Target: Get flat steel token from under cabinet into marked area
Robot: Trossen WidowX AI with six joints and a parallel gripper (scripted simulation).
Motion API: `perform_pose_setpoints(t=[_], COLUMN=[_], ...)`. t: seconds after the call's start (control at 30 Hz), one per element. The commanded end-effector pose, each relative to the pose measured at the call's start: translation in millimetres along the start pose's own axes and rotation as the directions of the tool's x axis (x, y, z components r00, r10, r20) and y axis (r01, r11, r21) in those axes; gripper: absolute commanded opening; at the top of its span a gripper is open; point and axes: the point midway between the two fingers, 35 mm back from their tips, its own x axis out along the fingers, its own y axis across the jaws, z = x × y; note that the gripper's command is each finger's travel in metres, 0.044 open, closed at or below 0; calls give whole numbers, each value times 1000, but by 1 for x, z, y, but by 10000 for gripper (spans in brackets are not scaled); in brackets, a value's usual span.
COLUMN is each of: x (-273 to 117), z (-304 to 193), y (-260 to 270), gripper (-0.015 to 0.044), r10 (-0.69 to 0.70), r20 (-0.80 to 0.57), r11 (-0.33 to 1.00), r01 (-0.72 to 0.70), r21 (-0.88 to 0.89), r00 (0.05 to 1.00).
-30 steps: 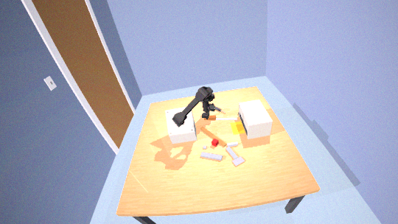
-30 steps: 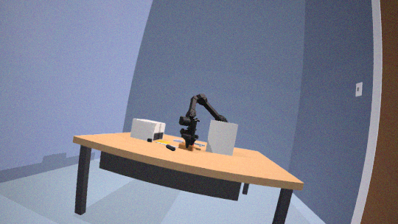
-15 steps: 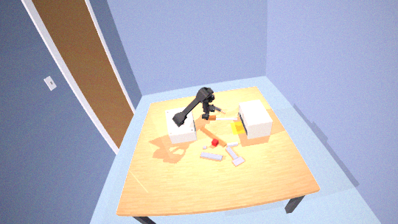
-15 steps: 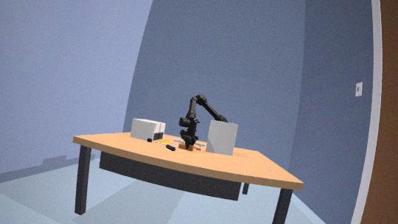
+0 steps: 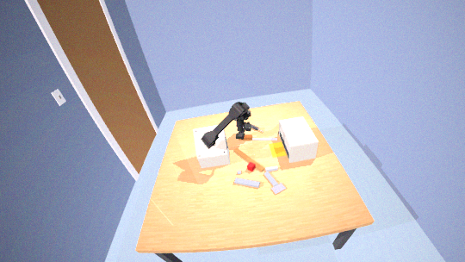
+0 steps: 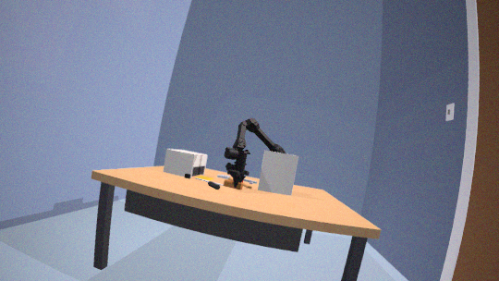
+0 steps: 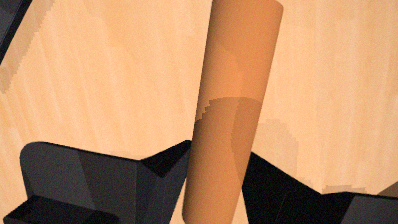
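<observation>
My gripper (image 5: 244, 134) (image 6: 237, 179) (image 7: 216, 151) is shut on the orange handle (image 5: 248, 137) (image 7: 231, 110) of a tool, low over the table. The tool's white shaft (image 5: 264, 139) runs toward the white cabinet (image 5: 299, 139) (image 6: 184, 162), and its tip lies near the cabinet's foot. The yellow marked area (image 5: 278, 149) (image 6: 203, 178) lies in front of the cabinet. The steel token shows in no view. In the wrist view the handle stands between my two dark fingers, over bare wood.
A white box (image 5: 211, 148) (image 6: 278, 172) stands at the arm's base. A red cube (image 5: 251, 166), a brown stick (image 5: 246, 156), a grey bar (image 5: 247, 183), a grey T-shaped piece (image 5: 274, 181) and small grey bits lie between the box and the cabinet.
</observation>
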Motion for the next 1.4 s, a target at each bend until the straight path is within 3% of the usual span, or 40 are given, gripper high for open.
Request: perform_pose_setpoints(t=[0.0,0.1,1.37], x=[0,0,0], z=[0,0,64], y=[1,1,-1], gripper=[59,0,0], r10=[2,2,-5], r20=[1,1,3], r11=[1000,1000,1000], r01=[-2,-2,5], r21=[3,3,-11], r00=[1000,1000,1000])
